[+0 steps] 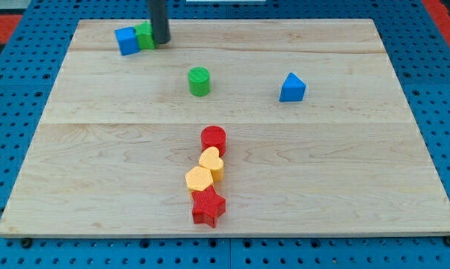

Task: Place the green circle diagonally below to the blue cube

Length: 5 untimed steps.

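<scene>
The green circle (199, 81), a short cylinder, stands alone on the wooden board, above the middle of the view. The blue cube (125, 40) sits near the board's top left, touching a second green block (144, 35) on its right; that block's shape is partly hidden by the rod. My tip (161, 42) is at the right side of that green block, at the view's top, up and to the left of the green circle and well apart from it.
A blue triangular block (291, 88) lies right of the green circle. Below the middle, a red cylinder (214, 138), a yellow heart, a yellow hexagon and a red star (208, 207) form a touching column. The board (359, 172) rests on a blue pegboard.
</scene>
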Motion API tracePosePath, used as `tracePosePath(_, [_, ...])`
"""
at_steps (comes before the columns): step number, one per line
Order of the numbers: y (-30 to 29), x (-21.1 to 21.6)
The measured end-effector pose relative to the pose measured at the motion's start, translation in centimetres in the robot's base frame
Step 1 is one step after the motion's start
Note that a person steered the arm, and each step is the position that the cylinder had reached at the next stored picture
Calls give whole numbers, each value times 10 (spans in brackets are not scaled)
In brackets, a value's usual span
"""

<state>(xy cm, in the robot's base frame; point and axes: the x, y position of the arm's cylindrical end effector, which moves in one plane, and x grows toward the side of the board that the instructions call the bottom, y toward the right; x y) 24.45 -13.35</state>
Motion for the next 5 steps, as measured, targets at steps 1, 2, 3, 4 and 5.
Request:
tracePosePath(1, [17,8])
tracePosePath(2, [73,78])
tracePosePath(3, [165,85])
tracePosePath(4, [178,121])
tracePosePath(5, [143,141])
